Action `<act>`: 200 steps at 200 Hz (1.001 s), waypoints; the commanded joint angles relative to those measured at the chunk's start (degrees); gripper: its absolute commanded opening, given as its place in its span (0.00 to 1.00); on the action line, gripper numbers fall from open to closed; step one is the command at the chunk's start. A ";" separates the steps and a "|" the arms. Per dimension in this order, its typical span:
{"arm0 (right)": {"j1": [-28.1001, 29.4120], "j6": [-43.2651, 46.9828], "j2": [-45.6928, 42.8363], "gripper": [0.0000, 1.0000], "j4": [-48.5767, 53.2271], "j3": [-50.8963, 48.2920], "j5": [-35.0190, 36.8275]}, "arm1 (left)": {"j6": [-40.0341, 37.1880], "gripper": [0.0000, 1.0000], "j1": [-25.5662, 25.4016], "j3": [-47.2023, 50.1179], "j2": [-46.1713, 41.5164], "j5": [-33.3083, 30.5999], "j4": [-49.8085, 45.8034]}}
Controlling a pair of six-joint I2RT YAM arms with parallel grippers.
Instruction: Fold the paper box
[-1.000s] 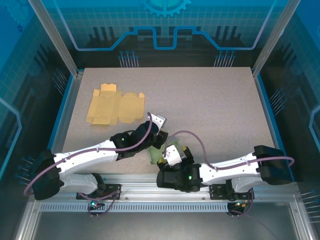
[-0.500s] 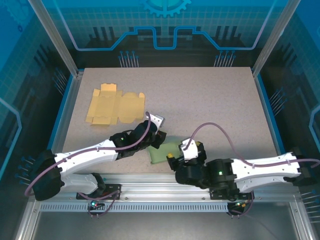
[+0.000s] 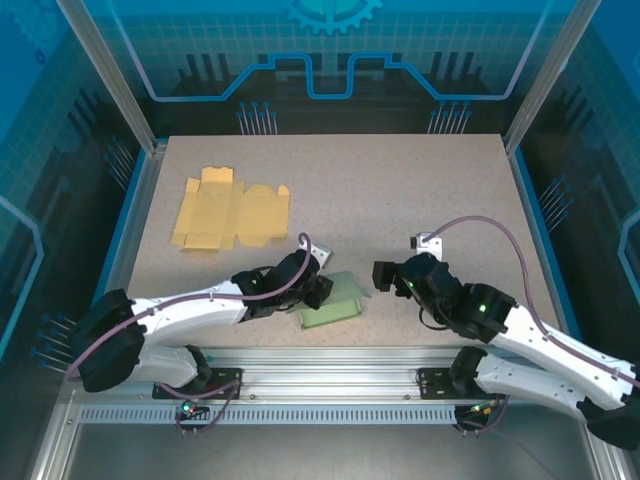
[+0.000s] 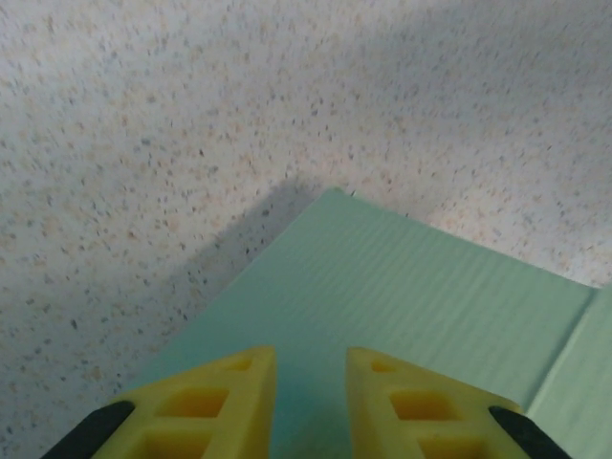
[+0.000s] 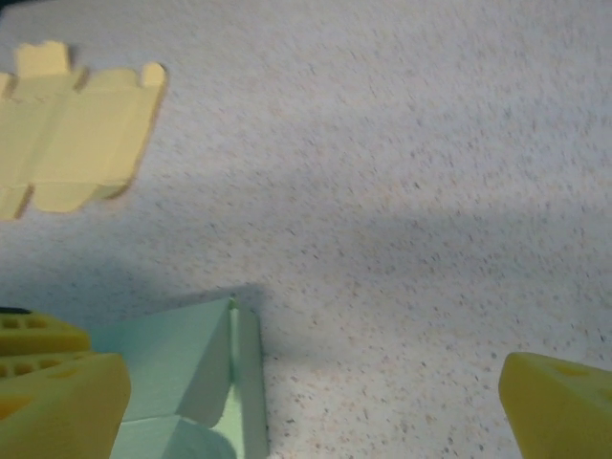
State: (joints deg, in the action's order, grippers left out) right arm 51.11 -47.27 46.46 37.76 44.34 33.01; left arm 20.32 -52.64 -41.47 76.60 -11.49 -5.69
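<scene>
Speckled table (image 3: pixel 430 200): left claw (image 4: pixel 311 361) nearly clenched over the half-folded green paper box (image 3: pixel 338 306), grip unclear; the released right claw (image 3: pixel 381 274) beside it should brace next.

The right gripper (image 3: pixel 385 275) has swung away from the green box (image 3: pixel 335 302), up and rightward. The left gripper (image 3: pixel 322 290) has lowered slightly, and the box is roughly where it was.

Tally. Table (image 3: pixel 430 190): one. Green paper box (image 3: pixel 338 302): one. Flat yellow box blank (image 3: pixel 228 210): one. Paper items in total: two. Robot arms: two. Grippers: two, namely left gripper (image 3: pixel 320 291) and right gripper (image 3: pixel 381 275).
</scene>
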 commanded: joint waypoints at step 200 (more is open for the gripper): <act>-14.44 1.39 12.87 1.00 -4.05 -3.65 -20.87 | -5.34 0.40 6.32 -8.92 8.35 -4.53 7.21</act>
State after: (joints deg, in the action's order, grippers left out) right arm 37.78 -44.34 60.90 36.38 43.86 16.80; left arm 17.04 -47.68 -47.72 90.50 -12.62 6.31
